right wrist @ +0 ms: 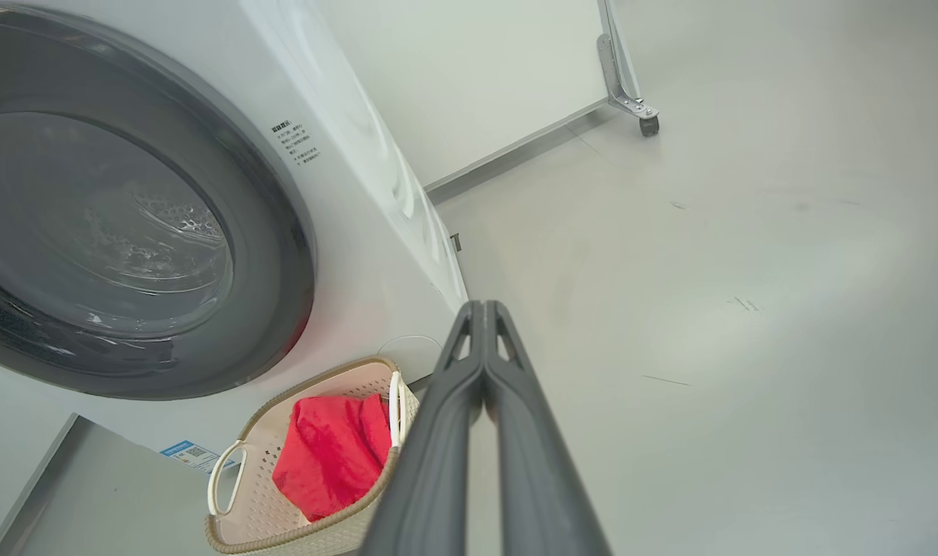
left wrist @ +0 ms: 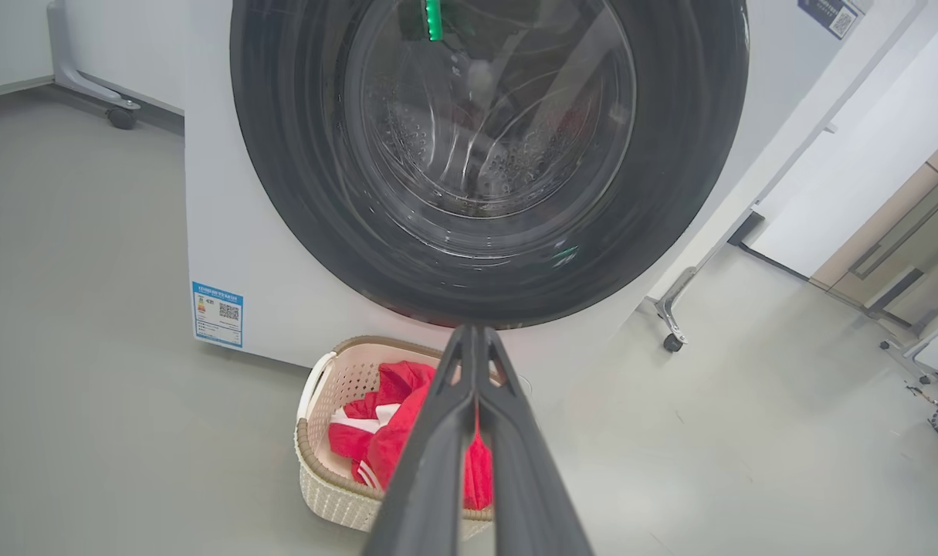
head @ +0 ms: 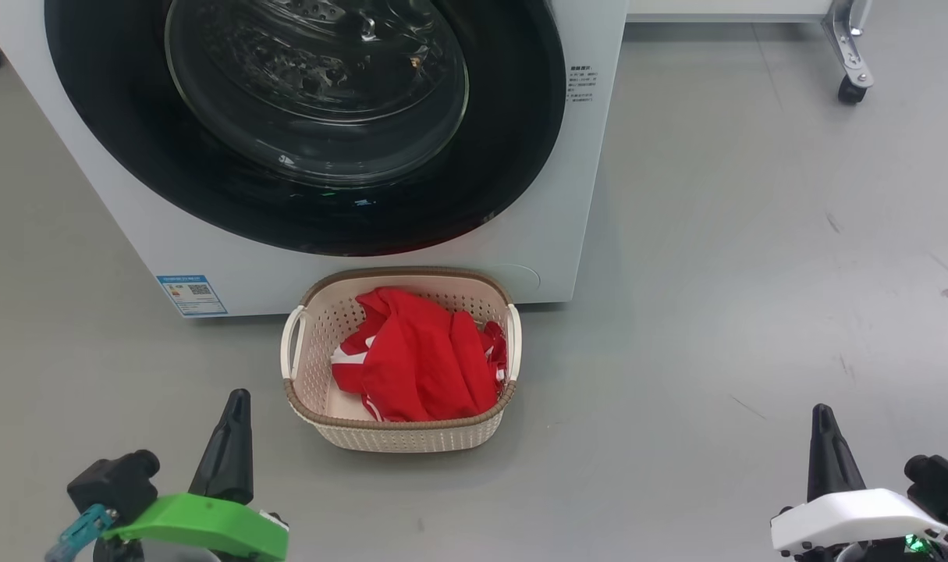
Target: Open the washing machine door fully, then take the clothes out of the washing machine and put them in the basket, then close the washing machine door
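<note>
In the head view, the washing machine [head: 591, 195] is standing on the floor [head: 754, 273], and its door [head: 317, 94] is looking shut flat against the front. The basket [head: 399, 425] is sitting on the floor just in front of it, and the red clothes [head: 419, 355] are lying inside the basket. So I think the job is looking done. The good thing to do now is checking that the door is pressed tight all the way round, and leaving the basket alone. The left tool [head: 236, 410] is pointing up at the lower left and the right tool [head: 825, 421] at the lower right. Both are well apart from the basket, pinched closed and holding nothing. In the left wrist view, the left tool's two fingers [left wrist: 430, 463] are pressing together, with the basket and door beyond them. In the right wrist view, the right tool's fingers [right wrist: 430, 463] are touching each other too, empty, with the basket showing low down beside them.
</note>
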